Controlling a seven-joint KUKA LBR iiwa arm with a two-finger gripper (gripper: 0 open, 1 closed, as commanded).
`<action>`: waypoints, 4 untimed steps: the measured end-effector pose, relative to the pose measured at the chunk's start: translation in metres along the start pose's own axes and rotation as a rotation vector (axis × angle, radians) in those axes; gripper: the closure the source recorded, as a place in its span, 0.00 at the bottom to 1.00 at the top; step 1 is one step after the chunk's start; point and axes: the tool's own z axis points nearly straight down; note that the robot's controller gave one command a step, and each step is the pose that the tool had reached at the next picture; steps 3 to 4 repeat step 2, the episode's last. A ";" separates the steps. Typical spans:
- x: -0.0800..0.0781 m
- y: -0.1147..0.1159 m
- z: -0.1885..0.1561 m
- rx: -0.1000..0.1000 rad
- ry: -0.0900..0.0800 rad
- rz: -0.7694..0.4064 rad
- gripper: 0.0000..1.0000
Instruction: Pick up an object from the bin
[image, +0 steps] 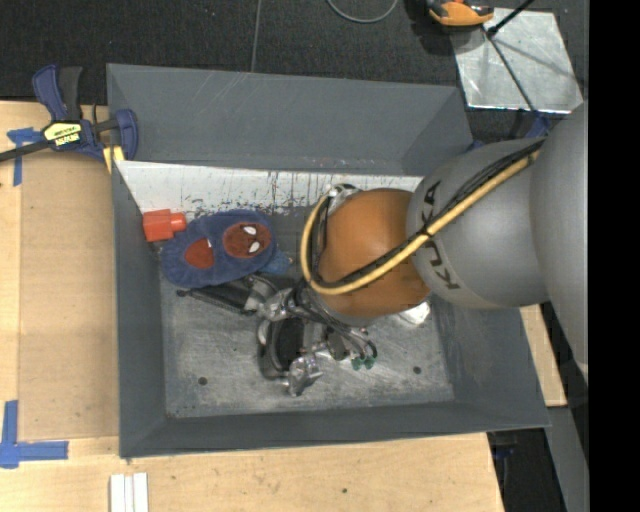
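Note:
My gripper (291, 350) is low over the bin floor, near the middle of its front half, below the orange wrist cover. A dark, elongated black thing (224, 297) lies just to its left, with its right end reaching in under the gripper. Behind that lies a blue soft thing (225, 248) with two red round patches. I cannot tell whether anything sits in the gripper.
A small orange block (160, 225) rests in the far left corner of the bin. A white scrap (416, 316) peeks out under the arm on the right. The arm and its cover hide part of the bin's right half.

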 end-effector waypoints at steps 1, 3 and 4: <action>-0.002 -0.003 0.000 0.001 -0.007 0.005 1.00; -0.004 -0.024 -0.108 0.009 0.026 0.013 1.00; -0.004 -0.024 -0.108 0.009 0.026 0.013 1.00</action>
